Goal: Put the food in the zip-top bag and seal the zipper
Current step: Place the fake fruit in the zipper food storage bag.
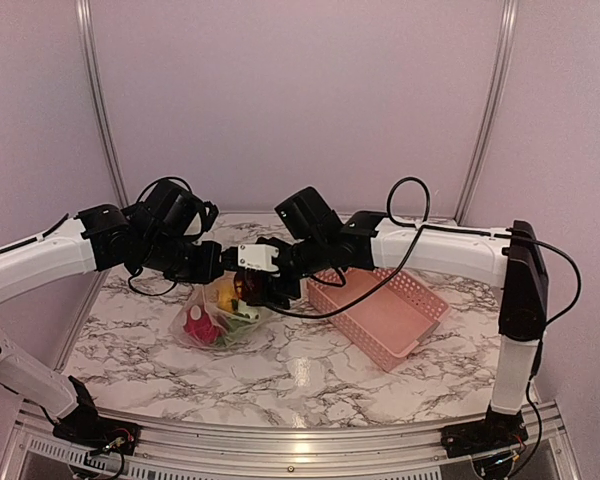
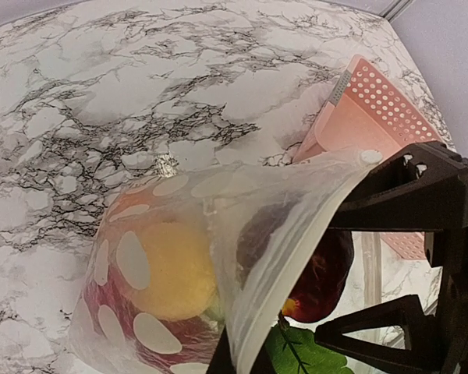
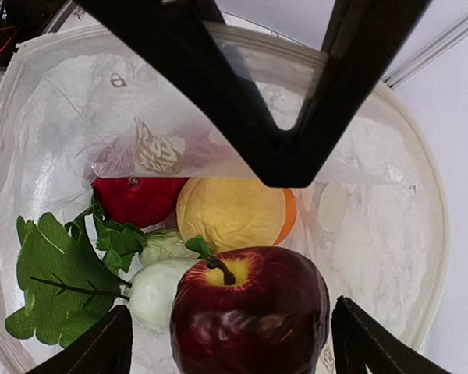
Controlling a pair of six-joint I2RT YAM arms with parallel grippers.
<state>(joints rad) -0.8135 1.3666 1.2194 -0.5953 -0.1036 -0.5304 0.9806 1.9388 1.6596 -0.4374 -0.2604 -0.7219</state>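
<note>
The zip-top bag (image 1: 202, 328) stands open on the table with food inside. My left gripper (image 2: 242, 360) is shut on the bag's mouth edge, on the zipper strip (image 2: 300, 238), and holds it up. My right gripper (image 3: 232, 343) is open, its fingers (image 3: 101, 347) reaching down into the bag's mouth on either side of a dark red apple (image 3: 249, 312) without touching it. Below the apple lie a peach-orange round piece (image 3: 230, 210), a red piece (image 3: 136, 199), a white oblong piece (image 3: 152, 292) and a green leafy piece (image 3: 54, 280). In the top view the left gripper (image 1: 218, 268) and the right gripper (image 1: 262, 290) meet over the bag.
The pink slotted basket (image 1: 380, 312) stands to the right of the bag, under the right arm. It also shows in the left wrist view (image 2: 374, 117). The marble table (image 1: 310, 380) ends at a metal rail near the arm bases.
</note>
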